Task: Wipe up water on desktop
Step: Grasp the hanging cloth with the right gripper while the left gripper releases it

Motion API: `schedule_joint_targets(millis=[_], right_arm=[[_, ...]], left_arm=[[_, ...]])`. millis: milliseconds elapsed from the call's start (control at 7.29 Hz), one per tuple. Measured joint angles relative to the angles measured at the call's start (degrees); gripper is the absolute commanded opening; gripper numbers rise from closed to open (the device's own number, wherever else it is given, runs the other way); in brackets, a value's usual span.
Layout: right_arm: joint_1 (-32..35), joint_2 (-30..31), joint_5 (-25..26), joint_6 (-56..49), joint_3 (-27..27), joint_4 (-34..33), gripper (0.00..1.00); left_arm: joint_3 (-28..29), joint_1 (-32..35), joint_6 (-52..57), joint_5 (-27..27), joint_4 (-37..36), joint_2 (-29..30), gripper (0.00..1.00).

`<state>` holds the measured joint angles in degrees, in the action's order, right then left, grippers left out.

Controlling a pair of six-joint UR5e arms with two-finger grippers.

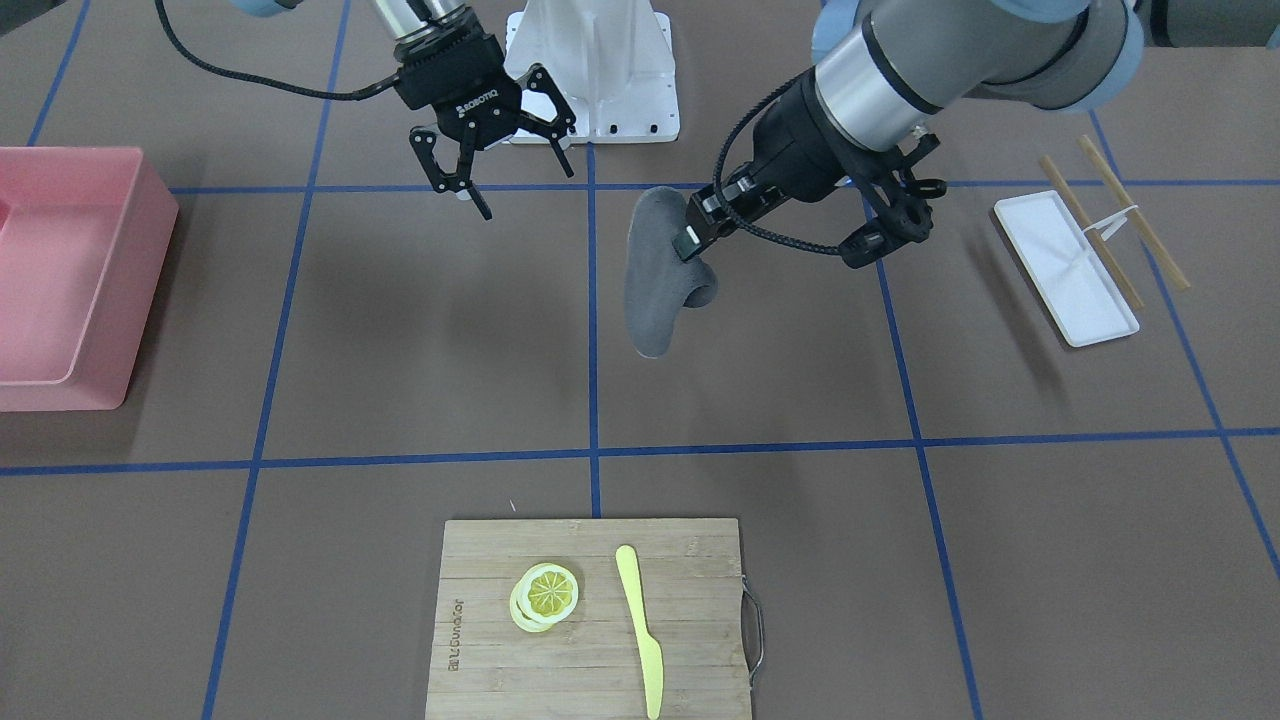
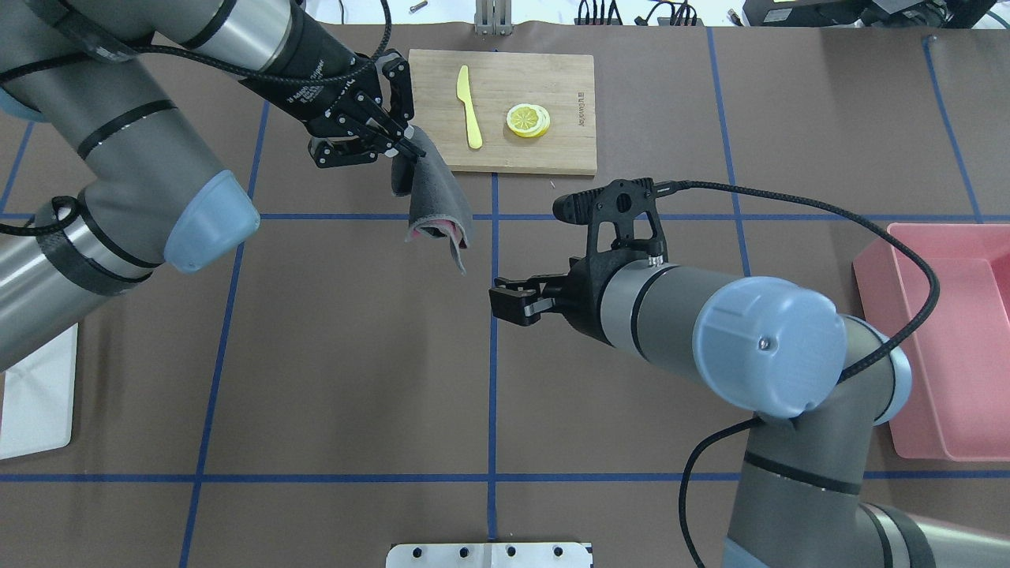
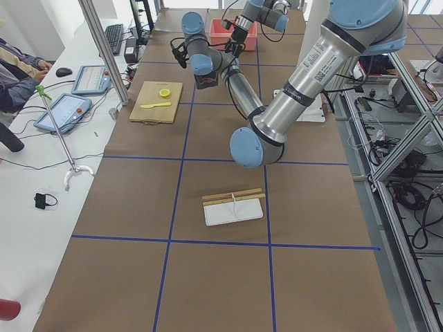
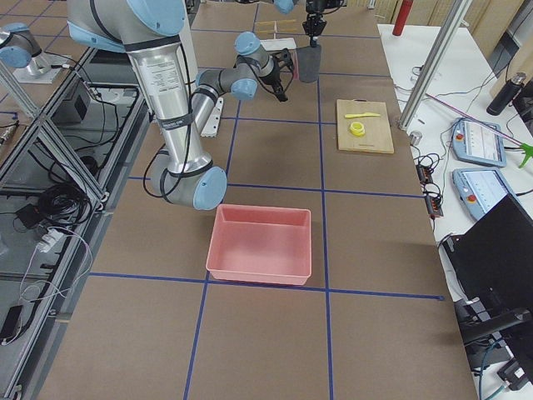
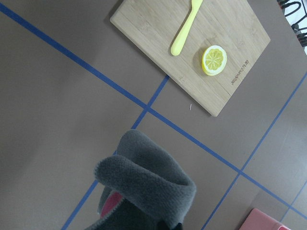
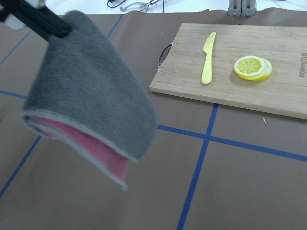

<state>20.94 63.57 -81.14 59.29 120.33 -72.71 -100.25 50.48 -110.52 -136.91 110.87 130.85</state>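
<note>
Cloth [image 2: 438, 197] hangs folded from the left fingers [image 2: 392, 144], pinched shut on its top edge, above the bench [image 2: 355, 355] near the cutting board [image 2: 568, 150]; right fingers [image 2: 511, 306] gape empty. No water shows, so a wipe may miss it, or the loose fold may slip.

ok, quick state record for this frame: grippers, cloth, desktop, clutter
left gripper: fingers shut on the cloth
right gripper: open, empty, hovering beside the cloth
cloth: grey, pink underside, hanging folded, apparently off the surface
desktop: no water visible in any view
cutting board: carries lemon slices and yellow knife
pink bin: on robot's right
white tray: on robot's left, chopsticks on its edge
</note>
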Motion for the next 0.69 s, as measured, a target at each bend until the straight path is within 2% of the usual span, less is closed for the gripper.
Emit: schedule_joint_targets(millis=[275,686], right_arm=[[-2.62,-1.82,6.11,-1.18,-0.84,-0.09,1.00],[-4.72,-3.37,10.71,-2.77,-2.39,-0.06,1.00]], left_arm=[[-0.90,-1.55,-2.73,0.49,0.17,0.45,0.00],[-3.47,-4.64,-6.26,2.93,0.22,0.49,0.00]])
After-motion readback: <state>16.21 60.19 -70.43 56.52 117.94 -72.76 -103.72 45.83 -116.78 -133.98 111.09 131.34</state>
